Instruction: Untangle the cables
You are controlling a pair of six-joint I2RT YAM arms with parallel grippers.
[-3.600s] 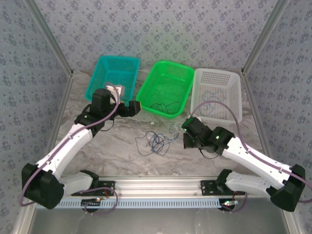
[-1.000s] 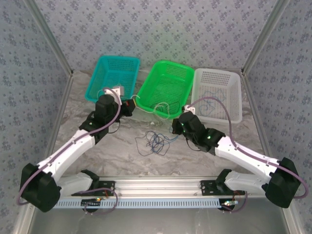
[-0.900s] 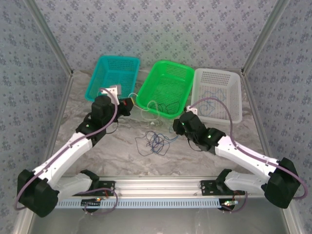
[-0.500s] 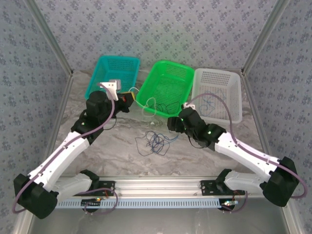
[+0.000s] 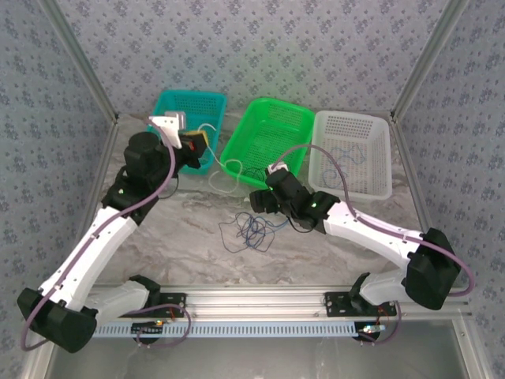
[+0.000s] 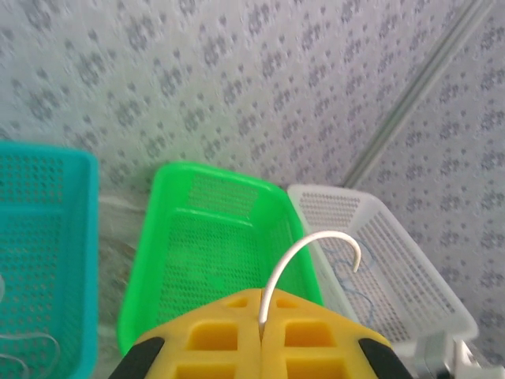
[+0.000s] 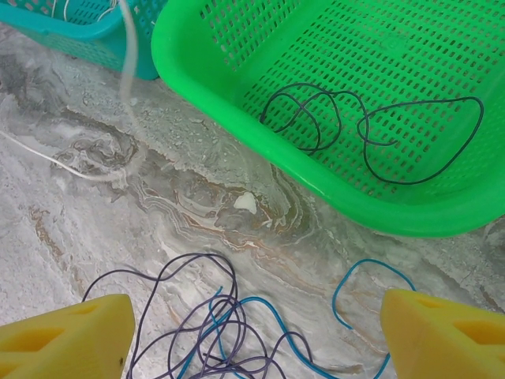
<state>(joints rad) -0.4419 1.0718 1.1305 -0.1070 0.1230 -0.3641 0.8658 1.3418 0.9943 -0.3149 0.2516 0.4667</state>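
In front of green basket, on marbled worktop: loose tangle of blue and dark cables. Inside green basket, near its front wall: dark cable in open loops. Left of green basket, raised over teal basket: left gripper, yellow fingers pressed together, clamped on whitish cable. Arcing up out of those fingers, then draped down to worktop off green basket's left front corner. Just in front of green basket, over the tangle: right gripper, yellow fingers spread wide apart, not closed on any cable. Right of green basket: white basket, thin bluish cable inside.
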